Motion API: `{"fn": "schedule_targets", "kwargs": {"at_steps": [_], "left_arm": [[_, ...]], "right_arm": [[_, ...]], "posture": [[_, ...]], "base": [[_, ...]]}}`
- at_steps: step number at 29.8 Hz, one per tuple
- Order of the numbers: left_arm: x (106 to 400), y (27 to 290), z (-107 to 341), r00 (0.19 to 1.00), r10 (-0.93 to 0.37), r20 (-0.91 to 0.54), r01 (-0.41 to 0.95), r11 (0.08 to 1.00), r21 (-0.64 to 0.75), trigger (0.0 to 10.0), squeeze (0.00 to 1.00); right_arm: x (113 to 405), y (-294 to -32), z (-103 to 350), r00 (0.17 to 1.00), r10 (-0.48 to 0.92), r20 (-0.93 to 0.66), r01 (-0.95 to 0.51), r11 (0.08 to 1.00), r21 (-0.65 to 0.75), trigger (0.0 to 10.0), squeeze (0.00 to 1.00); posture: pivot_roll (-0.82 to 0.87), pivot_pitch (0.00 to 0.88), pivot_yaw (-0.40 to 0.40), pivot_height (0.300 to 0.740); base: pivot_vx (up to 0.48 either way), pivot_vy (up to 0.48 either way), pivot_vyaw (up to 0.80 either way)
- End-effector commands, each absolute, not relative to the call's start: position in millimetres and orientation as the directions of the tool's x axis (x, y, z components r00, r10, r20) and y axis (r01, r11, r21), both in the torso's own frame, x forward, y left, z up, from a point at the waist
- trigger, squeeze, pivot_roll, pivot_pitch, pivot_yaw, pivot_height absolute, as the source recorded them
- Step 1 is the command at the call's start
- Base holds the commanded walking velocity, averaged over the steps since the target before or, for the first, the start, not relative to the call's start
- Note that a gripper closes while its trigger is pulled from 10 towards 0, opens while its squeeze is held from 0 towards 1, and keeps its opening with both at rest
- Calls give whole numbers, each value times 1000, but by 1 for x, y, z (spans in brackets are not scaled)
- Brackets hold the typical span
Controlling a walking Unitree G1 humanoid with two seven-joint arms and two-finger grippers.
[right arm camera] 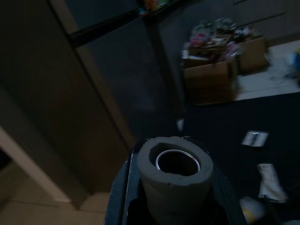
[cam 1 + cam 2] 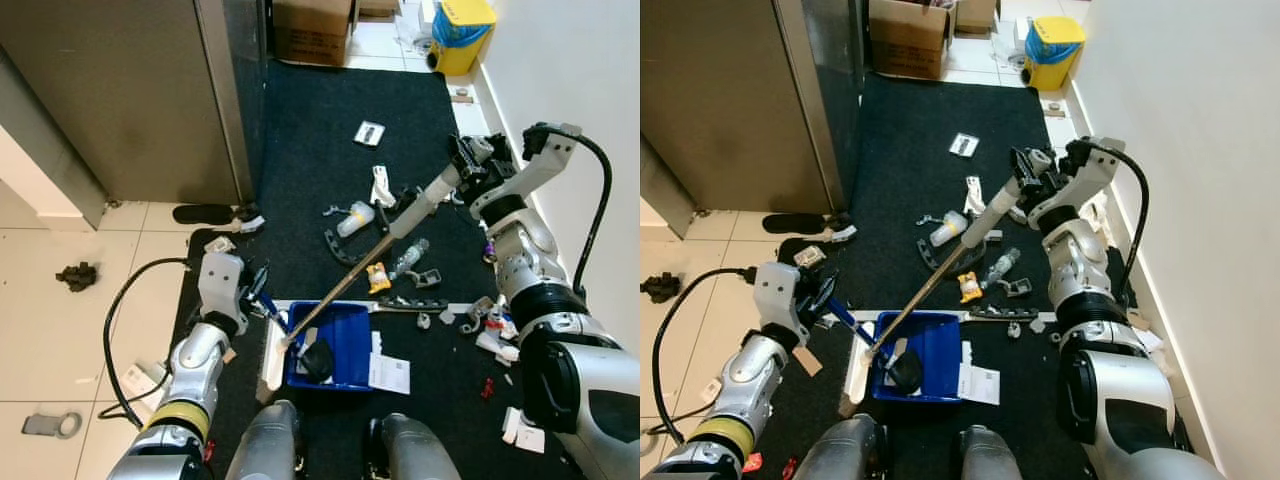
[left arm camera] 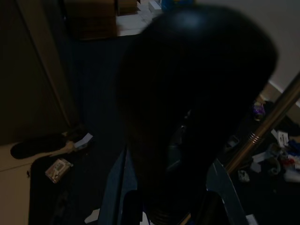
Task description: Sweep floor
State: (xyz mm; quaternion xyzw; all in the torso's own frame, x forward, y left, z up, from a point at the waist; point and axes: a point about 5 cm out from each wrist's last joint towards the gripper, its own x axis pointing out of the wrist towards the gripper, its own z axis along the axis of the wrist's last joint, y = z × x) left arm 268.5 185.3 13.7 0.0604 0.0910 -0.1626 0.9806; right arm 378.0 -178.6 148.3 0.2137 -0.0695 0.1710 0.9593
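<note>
A blue dustpan [image 2: 350,330] lies on the dark carpet just in front of my feet. My left gripper [image 2: 255,290] is shut on its blue handle [image 2: 843,314]. The broom's metal shaft [image 2: 350,285] runs diagonally from the pan up to the right. Its whitish brush head rests at the pan's left side. My right gripper [image 2: 465,165] is shut on the grey foam grip [image 1: 176,164] at the shaft's top end. Litter lies beyond the pan: a white bottle [image 2: 355,218], a clear bottle [image 2: 408,257], a yellow packet [image 2: 378,277] and a card [image 2: 369,132].
A grey cabinet [image 2: 130,90] stands at the left, a white wall [image 2: 580,70] at the right. A cardboard box [image 2: 312,30] and a yellow bin [image 2: 462,30] stand at the far end of the carpet. A black slipper [image 2: 205,213] lies by the cabinet, with more small scraps [image 2: 495,325] by the wall.
</note>
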Motion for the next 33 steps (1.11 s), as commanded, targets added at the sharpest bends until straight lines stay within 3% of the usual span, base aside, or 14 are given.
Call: {"fn": "schedule_targets", "kwargs": {"at_steps": [1, 5, 8, 11, 14, 16, 18, 21, 23, 25, 26, 28, 33], "left_arm": [[248, 196, -17, 864, -279, -420, 362, 923, 132, 0, 0], [251, 196, -15, 864, -276, -421, 363, 921, 143, 0, 0], [262, 196, -9, 872, -253, -418, 356, 916, 187, 0, 0], [277, 195, 1, 883, -222, -414, 343, 907, 245, 0, 0], [282, 193, 3, 881, -222, -418, 350, 900, 260, 0, 0], [289, 190, 7, 873, -229, -431, 372, 884, 283, 0, 0], [289, 190, 7, 873, -229, -431, 372, 884, 283, 0, 0], [294, 187, 9, 865, -235, -444, 389, 872, 296, 0, 0], [294, 187, 9, 865, -235, -444, 389, 872, 296, 0, 0], [296, 186, 10, 860, -238, -451, 397, 867, 300, 0, 0], [296, 186, 10, 860, -238, -451, 397, 867, 300, 0, 0], [295, 187, 9, 856, -239, -459, 404, 863, 304, 0, 0], [291, 189, 5, 851, -230, -473, 405, 859, 312, 0, 0]], "right_arm": [[380, -171, 153, 912, 349, 218, -410, 815, 410, 10000, 0], [379, -166, 151, 905, 365, 218, -425, 801, 422, 10000, 0], [379, -153, 150, 885, 402, 235, -465, 737, 490, 10000, 0], [378, -140, 151, 852, 441, 281, -513, 602, 611, 10000, 0], [377, -136, 152, 833, 472, 290, -534, 547, 644, 10000, 0], [372, -129, 150, 764, 578, 288, -593, 450, 668, 10000, 0], [372, -129, 150, 764, 578, 288, -593, 450, 668, 10000, 0], [363, -123, 145, 662, 702, 262, -660, 380, 649, 10000, 0], [363, -123, 145, 662, 702, 262, -660, 380, 649, 10000, 0], [353, -123, 143, 552, 799, 237, -714, 307, 629, 10000, 0], [353, -123, 143, 552, 799, 237, -714, 307, 629, 10000, 0], [345, -127, 141, 448, 874, 187, -763, 266, 589, 10000, 0], [342, -136, 136, 414, 908, 69, -797, 325, 509, 10000, 0]], "posture": [[85, 69, -143, 740], [85, 70, -143, 740], [86, 79, -143, 740], [88, 81, -141, 740], [84, 83, -137, 740], [80, 81, -132, 740], [80, 81, -132, 740], [79, 79, -128, 740], [79, 79, -128, 740], [80, 80, -125, 740], [80, 80, -125, 740], [79, 80, -124, 740], [79, 80, -124, 740]], "base": [[0, 0, 0], [0, 0, 0], [0, 0, 0], [0, 0, 0], [0, 0, 0], [0, 0, 0], [0, 0, 0], [0, 0, 0], [0, 0, 0], [0, 0, 0], [0, 0, 0], [0, 0, 0], [0, 0, 0]]}}
